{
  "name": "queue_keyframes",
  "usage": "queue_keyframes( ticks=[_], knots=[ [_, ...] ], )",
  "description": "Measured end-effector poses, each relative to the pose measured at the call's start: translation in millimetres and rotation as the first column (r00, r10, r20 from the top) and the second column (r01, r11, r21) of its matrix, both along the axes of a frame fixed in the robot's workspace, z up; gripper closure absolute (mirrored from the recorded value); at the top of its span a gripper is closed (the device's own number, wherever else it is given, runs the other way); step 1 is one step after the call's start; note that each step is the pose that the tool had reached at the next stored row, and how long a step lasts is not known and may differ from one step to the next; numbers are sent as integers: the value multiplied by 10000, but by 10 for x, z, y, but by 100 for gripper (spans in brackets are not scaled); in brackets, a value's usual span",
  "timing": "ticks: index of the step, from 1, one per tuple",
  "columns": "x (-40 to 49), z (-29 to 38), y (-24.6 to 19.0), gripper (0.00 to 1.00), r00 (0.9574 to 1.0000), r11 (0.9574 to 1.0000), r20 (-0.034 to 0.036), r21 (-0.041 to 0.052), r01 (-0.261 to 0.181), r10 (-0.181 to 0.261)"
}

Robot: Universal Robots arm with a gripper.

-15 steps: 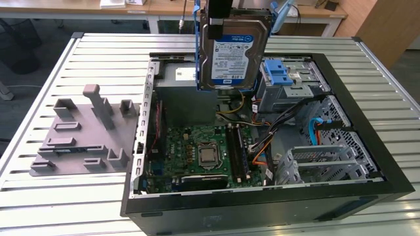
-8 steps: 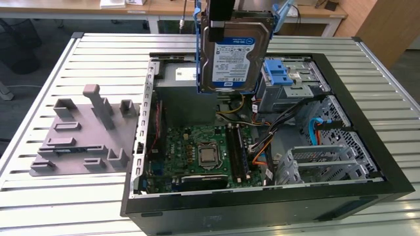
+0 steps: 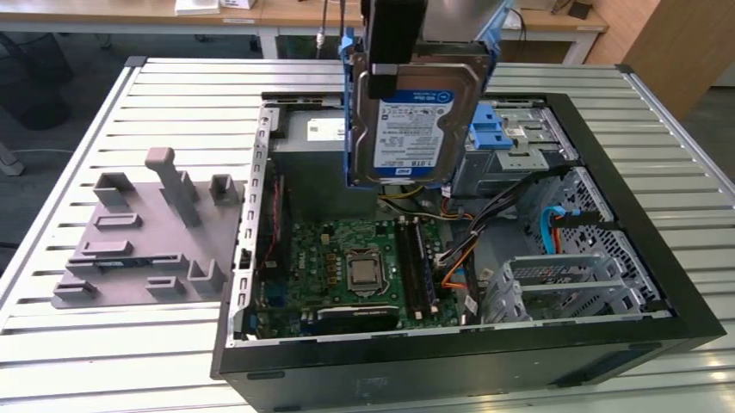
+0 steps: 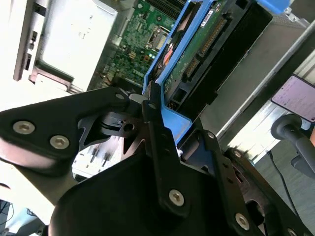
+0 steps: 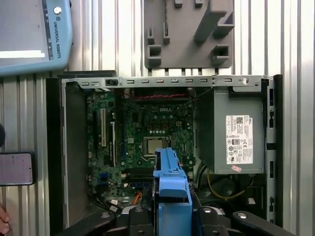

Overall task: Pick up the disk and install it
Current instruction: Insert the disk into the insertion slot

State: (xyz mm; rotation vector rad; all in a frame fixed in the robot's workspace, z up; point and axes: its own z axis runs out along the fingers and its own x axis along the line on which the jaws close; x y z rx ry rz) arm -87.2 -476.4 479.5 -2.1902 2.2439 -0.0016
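The disk (image 3: 411, 120) hangs upright above the open computer case (image 3: 643, 215), its white-and-blue label facing the exterior view and a blue bracket along its edges. My gripper (image 3: 397, 60) is shut on the disk's top edge, well above the motherboard (image 3: 356, 267). In the second wrist view the black fingers (image 4: 152, 123) clamp the blue bracket (image 4: 170, 123), and the disk (image 4: 211, 39) points down at the case. The first wrist view looks straight down past the gripper (image 5: 172, 216) and the blue bracket (image 5: 172, 179) into the case.
A grey power supply box (image 5: 234, 137) fills one corner of the case. A metal drive cage with a blue latch (image 3: 497, 133) stands just behind the disk, with another cage (image 3: 574, 284) nearer. A grey fixture plate (image 3: 150, 232) lies on the slatted table (image 3: 103, 344). A phone (image 5: 15, 168) is beside the case.
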Motion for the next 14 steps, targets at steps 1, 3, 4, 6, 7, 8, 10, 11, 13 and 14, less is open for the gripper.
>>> queue_keyframes(
  ticks=[1,3,4,6,7,8,10,11,13,14],
  knots=[
    [3,-5,-38,64,10000,10000,1,1,0,0],
    [32,-15,-79,64,10000,10000,1,1,1,-1],
    [66,-20,-86,64,10000,10000,1,3,0,0],
    [149,-27,-95,64,10000,10000,0,0,1,-1],
    [195,-32,-101,64,10000,10000,1,1,0,0],
    [238,-36,-108,64,10000,10000,1,2,0,0],
    [286,-44,-142,64,10000,10000,-1,-3,0,0],
    [294,-50,-169,64,10000,10000,0,0,0,0],
    [298,-59,-236,64,10000,10000,-1,-2,1,-1],
    [299,-65,-269,64,10000,10000,0,0,0,0]
  ],
)
